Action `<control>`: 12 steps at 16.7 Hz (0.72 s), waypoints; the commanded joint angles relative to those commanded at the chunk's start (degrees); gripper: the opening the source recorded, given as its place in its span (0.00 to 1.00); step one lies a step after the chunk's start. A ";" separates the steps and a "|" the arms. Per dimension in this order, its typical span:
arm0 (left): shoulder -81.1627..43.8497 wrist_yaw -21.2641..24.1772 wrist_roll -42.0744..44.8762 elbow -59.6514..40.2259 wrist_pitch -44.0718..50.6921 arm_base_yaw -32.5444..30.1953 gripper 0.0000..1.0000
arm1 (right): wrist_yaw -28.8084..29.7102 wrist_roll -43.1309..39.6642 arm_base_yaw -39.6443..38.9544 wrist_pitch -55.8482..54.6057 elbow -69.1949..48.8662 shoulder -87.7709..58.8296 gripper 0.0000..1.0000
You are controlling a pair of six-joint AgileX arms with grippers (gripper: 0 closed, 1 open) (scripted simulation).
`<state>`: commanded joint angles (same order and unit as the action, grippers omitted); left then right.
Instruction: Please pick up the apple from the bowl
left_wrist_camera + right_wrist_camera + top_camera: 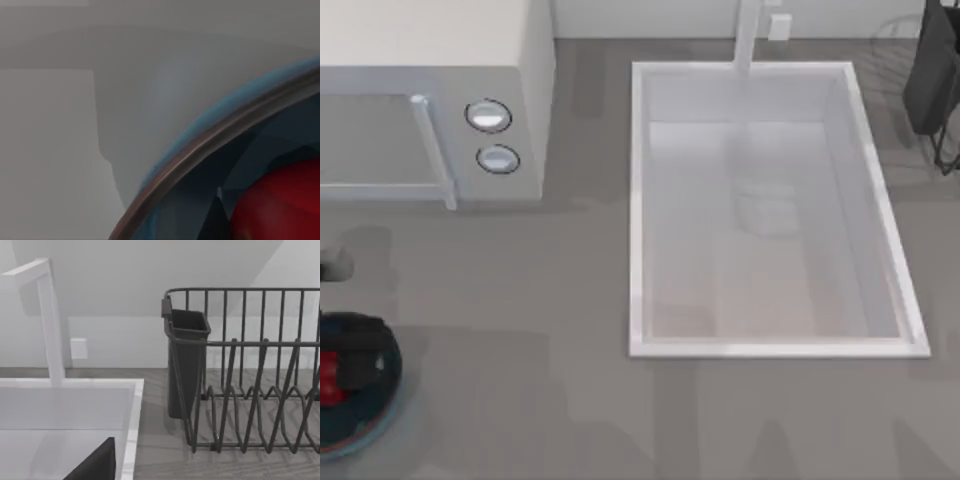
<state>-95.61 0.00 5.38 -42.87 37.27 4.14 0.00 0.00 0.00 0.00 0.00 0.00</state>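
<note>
You have open counter between the bowl (360,425) and the sink (638,210). The microwave (440,100) blocks the far left; the dish rack (250,370) crowds the far right.

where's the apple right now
In the top view the apple sits inside the blue bowl at the table's near left edge, directly under the left gripper, below the microwave.

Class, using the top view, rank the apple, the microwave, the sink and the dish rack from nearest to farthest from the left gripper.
1. The apple, directly under the left gripper, in the bowl at the table's left edge.
2. The microwave, at the rear left.
3. The sink, centre-right.
4. The dish rack, at the far right rear corner.
</note>
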 joint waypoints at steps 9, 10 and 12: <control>0.00 0.00 0.00 0.00 0.00 0.00 0.00 | 0.00 0.00 0.00 0.00 0.00 0.00 1.00; 0.00 0.00 0.00 0.00 0.00 0.00 0.00 | 0.00 0.00 0.00 0.00 0.00 0.00 1.00; 0.00 0.00 0.00 0.00 0.00 0.00 0.00 | 0.00 0.00 0.00 0.00 0.00 0.00 1.00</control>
<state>-95.61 0.00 5.38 -42.87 37.27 4.14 0.00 0.00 0.00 0.00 0.00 0.00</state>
